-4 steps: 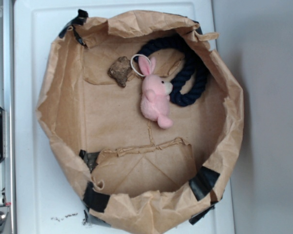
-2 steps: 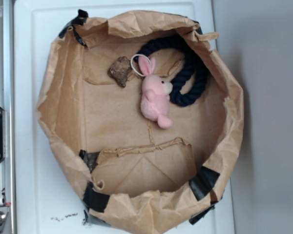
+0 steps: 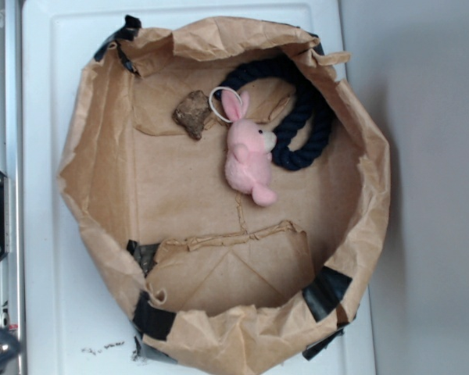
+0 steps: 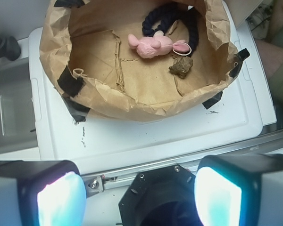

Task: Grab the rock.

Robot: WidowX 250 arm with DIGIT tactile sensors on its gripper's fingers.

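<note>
The rock (image 3: 192, 113), a small rough brown-grey lump, lies on the floor of the brown paper bag (image 3: 94, 195) near its upper left, just left of the pink plush bunny (image 3: 248, 152). In the wrist view the rock (image 4: 181, 67) sits below the bunny's ear ring. My gripper (image 4: 139, 197) is far from the bag, over the metal rail at the table's edge. Its two pale pads (image 4: 61, 200) stand wide apart with nothing between them. In the exterior view only a dark blur of it shows at the bottom left corner.
A dark blue rope ring (image 3: 301, 117) curls behind the bunny against the bag's far wall. The bag's crumpled walls stand high all round, held with black tape (image 3: 152, 319). The bag rests on a white tray (image 3: 47, 266). A black mount (image 4: 162, 195) sits under the gripper.
A dark blur has come into the bottom left corner of the exterior view. The rock, bunny and rope have not moved.
</note>
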